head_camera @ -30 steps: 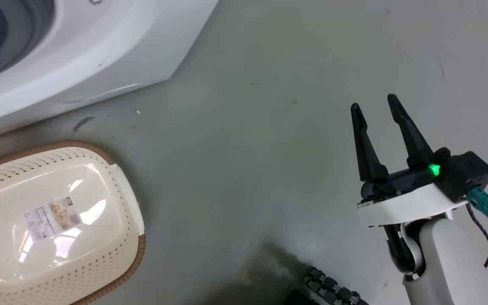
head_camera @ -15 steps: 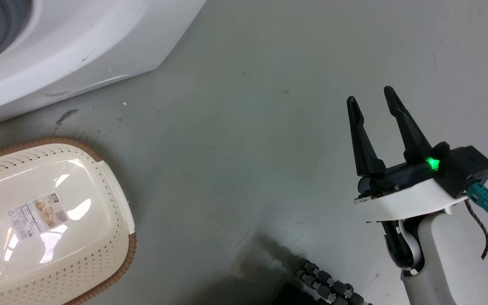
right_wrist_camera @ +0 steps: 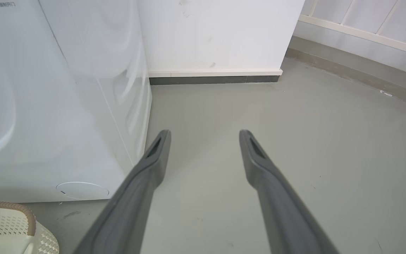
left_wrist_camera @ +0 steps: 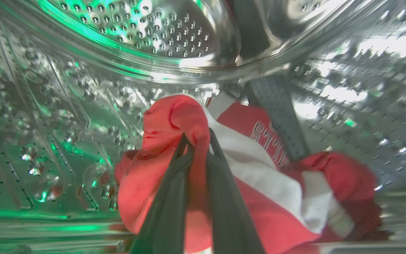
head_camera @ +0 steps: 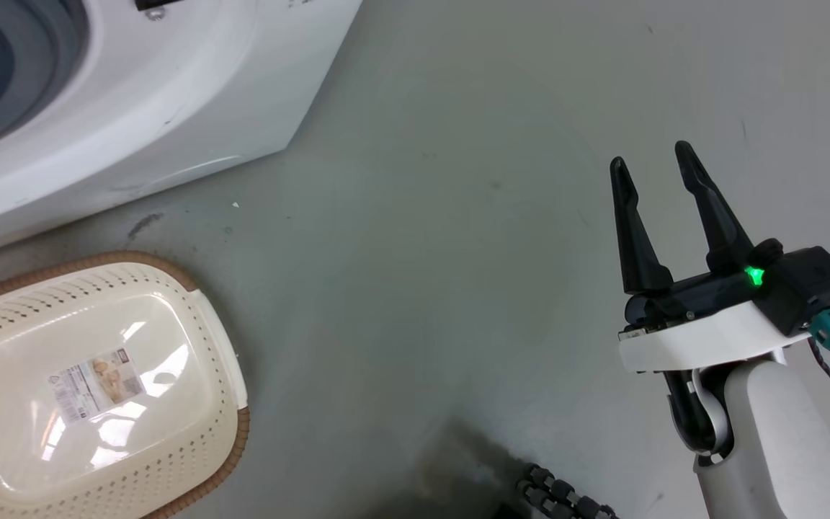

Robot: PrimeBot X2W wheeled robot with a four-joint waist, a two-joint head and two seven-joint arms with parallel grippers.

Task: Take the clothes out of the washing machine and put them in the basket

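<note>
Inside the washing machine's steel drum (left_wrist_camera: 83, 88), my left gripper (left_wrist_camera: 197, 139) is shut on a fold of the red clothes (left_wrist_camera: 160, 169). A red garment with white panels (left_wrist_camera: 270, 183) lies bunched to the right of the fingers on the drum floor. In the head view the white washing machine (head_camera: 170, 108) fills the upper left, its grey porthole rim (head_camera: 40, 65) at the corner. The cream basket (head_camera: 91, 389) with a brown rim sits on the floor at lower left, with nothing in it. My right gripper (head_camera: 649, 155) hovers open over bare floor at the right, also seen as right gripper (right_wrist_camera: 204, 135).
Grey floor (head_camera: 422, 252) lies between the basket and my right arm. A black ribbed cable (head_camera: 559, 497) lies at the bottom edge. A white wall with dark skirting (right_wrist_camera: 213, 79) stands beyond the washing machine's side (right_wrist_camera: 65, 106). A dark paddle (left_wrist_camera: 277, 113) crosses the drum.
The head camera has shifted, so the whole picture slid a little left and then back right and down. My right gripper has moved a little up the picture relative to the basket.
</note>
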